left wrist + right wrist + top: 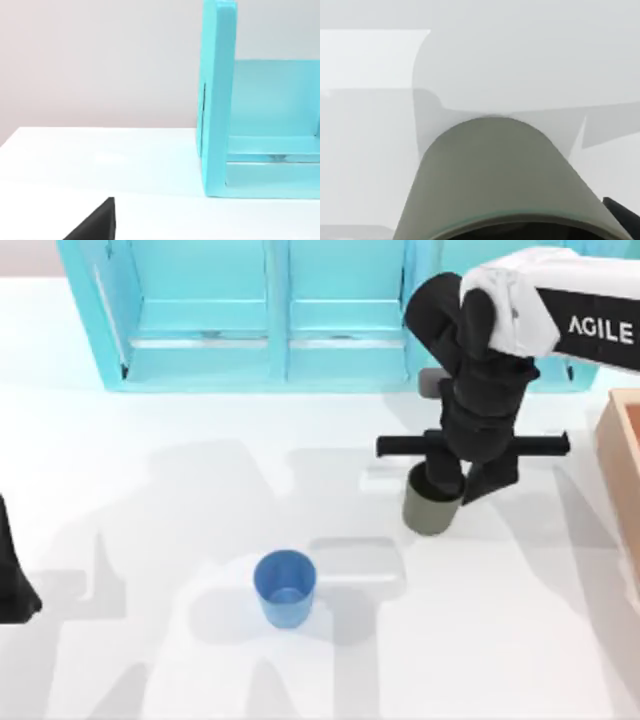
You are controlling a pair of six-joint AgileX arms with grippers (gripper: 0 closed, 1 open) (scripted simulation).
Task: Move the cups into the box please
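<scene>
White desk (180,490) runs across the whole scene, with a large light-blue shelf unit (270,320) standing along its far edge and showing open compartments; the left wrist view looks at one side wall of that shelf unit (216,100) against a pale wall. At the right edge of the desk a tan-orange corner of the box (622,450) comes into sight, with thick plain walls. Nothing stands between the two cups or between the olive-grey cup and the box.

The right end effector (452,485) reaches down onto the olive-grey cup (432,508), right of the desk's middle and left of the box. Its dark fingers sit at the cup's rim, clenched on it, one to each side. From the right wrist view the olive-grey cup (505,180) is a tapered, handleless tumbler seen close up, its rim nearest the camera.

The blue cup (285,587) stands upright on the desk, nearer the front edge and well apart from the olive-grey one, its mouth open upward.

The left arm (12,570) rests parked at the desk's left edge; whether its fingers are apart or together I cannot tell.
</scene>
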